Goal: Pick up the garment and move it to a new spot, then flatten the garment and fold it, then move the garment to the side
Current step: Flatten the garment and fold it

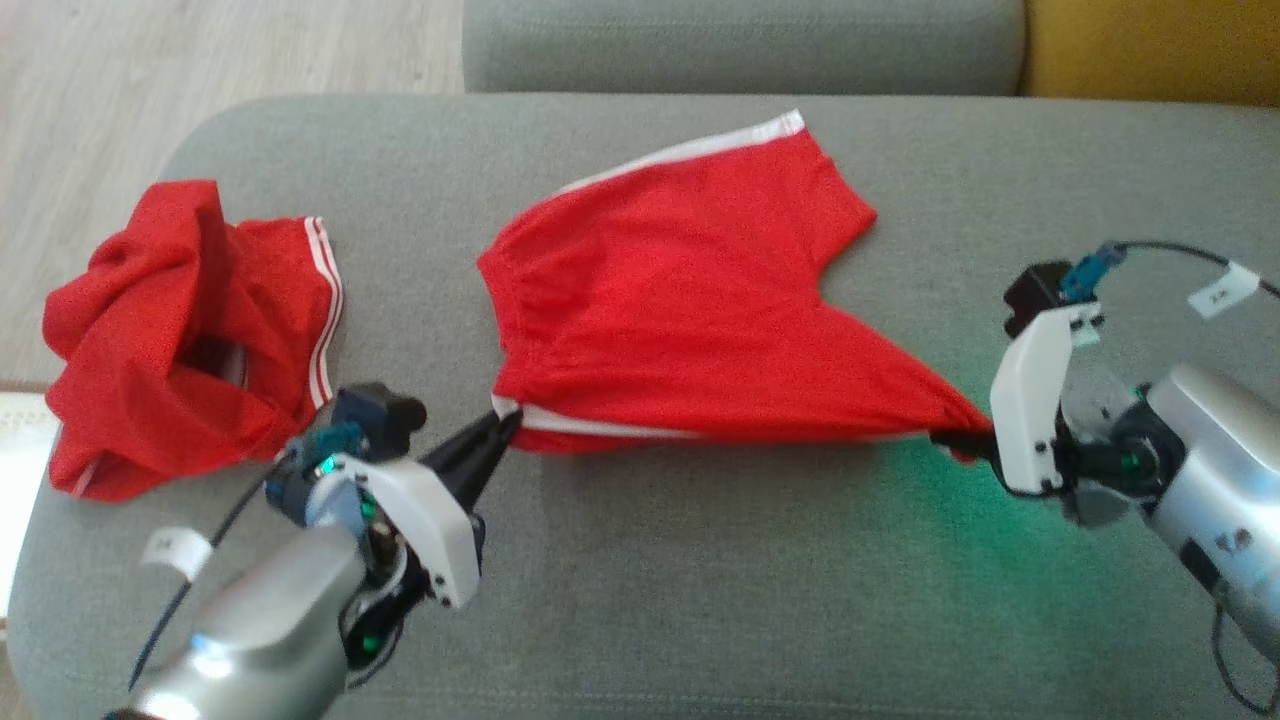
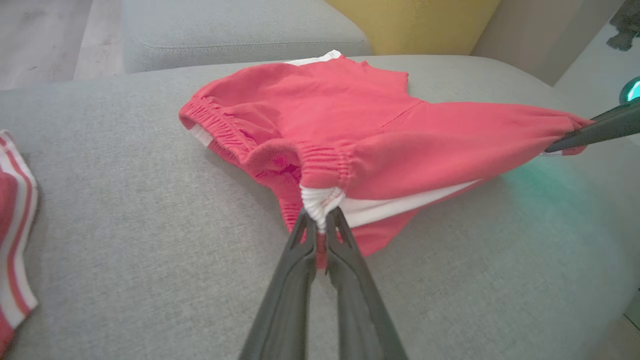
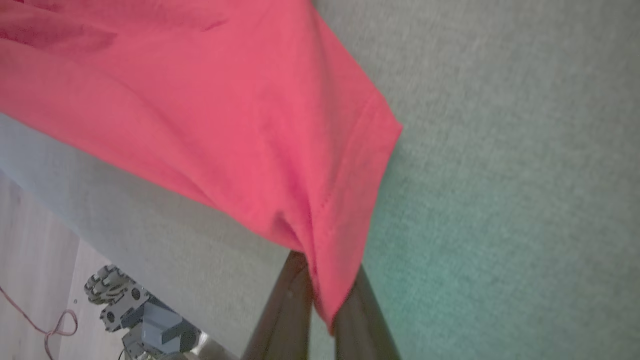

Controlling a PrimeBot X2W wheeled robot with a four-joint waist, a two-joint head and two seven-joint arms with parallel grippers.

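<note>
Head view: pinching shorts at the waistband corner with left gripper, at a leg hem with right gripper, both clenched on cloth. Stretched taut between the two, spread over couch just ahead of both. Looks like flattening in hand. Next up, probably: lowering both ends evenly, keeping tension, then letting go for the fold. Mind second garment, close by left gripper's outer side.

Soft even daylight, green glow on the grey cushion, slightly blurred right wrist view.
</note>
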